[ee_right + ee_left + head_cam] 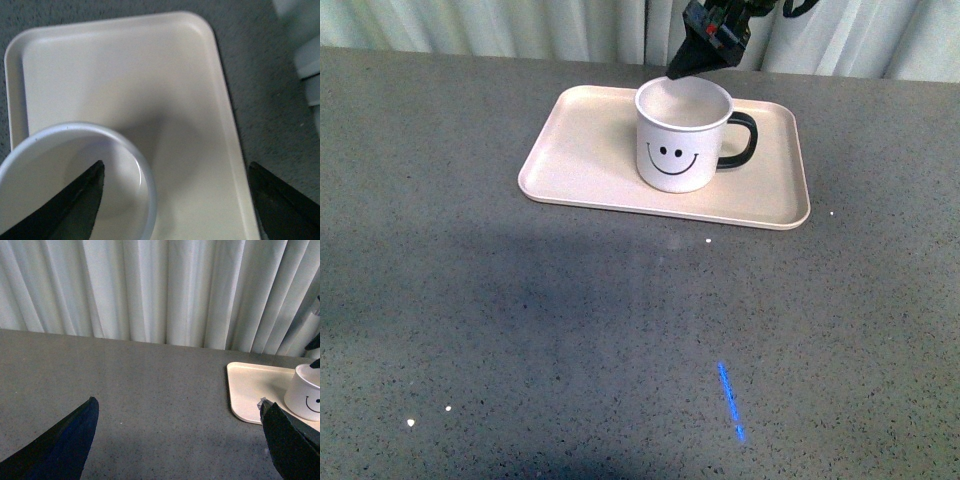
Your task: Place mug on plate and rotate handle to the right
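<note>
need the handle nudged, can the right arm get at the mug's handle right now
Probably yes: the right end effector hangs open just above the mug, and its black handle juts out over the tray with nothing beside it.

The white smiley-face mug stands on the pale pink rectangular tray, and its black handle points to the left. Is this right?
Not quite. The white smiley-face mug does stand on the pale pink rectangular tray, but its black handle points to the right; the front view shows it.

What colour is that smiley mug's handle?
Black: the thick loop handle of the white smiley mug, clearest in front view.
</note>
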Robot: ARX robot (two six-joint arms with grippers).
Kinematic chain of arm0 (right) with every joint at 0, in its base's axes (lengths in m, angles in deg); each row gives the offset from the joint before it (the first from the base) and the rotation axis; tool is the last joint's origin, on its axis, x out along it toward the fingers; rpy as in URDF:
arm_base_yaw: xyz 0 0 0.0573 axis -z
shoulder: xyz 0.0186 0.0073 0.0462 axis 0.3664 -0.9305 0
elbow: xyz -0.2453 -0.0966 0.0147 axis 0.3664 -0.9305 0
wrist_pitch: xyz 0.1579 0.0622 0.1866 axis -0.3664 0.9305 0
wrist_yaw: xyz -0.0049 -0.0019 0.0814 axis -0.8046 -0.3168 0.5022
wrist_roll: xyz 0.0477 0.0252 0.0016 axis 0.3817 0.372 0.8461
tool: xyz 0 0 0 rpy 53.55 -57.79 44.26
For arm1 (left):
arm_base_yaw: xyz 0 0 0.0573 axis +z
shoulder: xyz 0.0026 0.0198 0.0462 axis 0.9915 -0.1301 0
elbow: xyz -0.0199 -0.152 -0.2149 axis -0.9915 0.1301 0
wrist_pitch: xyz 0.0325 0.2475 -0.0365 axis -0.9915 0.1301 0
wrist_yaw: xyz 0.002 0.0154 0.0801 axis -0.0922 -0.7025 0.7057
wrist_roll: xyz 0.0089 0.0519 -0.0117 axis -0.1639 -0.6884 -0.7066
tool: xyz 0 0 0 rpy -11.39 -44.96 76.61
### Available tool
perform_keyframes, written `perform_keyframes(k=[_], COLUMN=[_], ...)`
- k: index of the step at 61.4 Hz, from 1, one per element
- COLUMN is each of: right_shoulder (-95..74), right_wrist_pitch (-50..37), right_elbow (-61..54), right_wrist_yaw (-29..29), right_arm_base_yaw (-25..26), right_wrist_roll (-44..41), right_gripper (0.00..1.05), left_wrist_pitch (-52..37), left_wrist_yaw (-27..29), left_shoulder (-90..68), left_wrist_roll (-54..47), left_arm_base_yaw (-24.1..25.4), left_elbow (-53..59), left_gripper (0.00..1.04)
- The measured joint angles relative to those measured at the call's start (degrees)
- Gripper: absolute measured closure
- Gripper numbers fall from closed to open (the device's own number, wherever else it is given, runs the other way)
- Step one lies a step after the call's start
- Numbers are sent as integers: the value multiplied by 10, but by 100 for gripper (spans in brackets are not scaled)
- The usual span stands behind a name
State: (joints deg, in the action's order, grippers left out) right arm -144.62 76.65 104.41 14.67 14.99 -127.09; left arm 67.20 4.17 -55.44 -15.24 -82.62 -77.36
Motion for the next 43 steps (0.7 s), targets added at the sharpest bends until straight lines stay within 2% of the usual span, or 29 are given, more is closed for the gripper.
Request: perform_keyframes(k=[5,13,20,21,23,25,26,29,33,36,43], right_shoulder=[47,175,235,243,280,309,316,346,382,415,488], right_wrist_pitch=[-52,-163,-177,-194,-348,-481,-511,-675,-831,-917,-1013], right_elbow=[-61,-222,-283,-294,-382,-466,-486,-596,-711,-789,-912], right_wrist_yaw=[34,91,103,86,-51,-157,-176,-267,-314,-317,-315], right_arm_base_yaw=[3,10,12,10,2,-1,-2,-1,3,7,17], right_wrist_roll=[18,51,61,79,155,221,250,342,426,467,510], right_gripper=[8,9,9,10,18,25,27,36,46,55,74], left_wrist_pitch=[0,0,0,0,0,0,0,0,0,0,0], left_wrist_yaw=[0,0,0,0,0,0,0,0,0,0,0], left_shoulder=[0,0,0,0,0,0,0,0,0,0,0], left_wrist_roll=[0,0,0,0,0,0,0,0,0,0,0], left_arm_base_yaw=[0,0,0,0,0,0,0,0,0,0,0], left_elbow=[0,0,0,0,0,0,0,0,0,0,0], left_gripper=[9,9,9,9,9,9,9,9,9,9,9])
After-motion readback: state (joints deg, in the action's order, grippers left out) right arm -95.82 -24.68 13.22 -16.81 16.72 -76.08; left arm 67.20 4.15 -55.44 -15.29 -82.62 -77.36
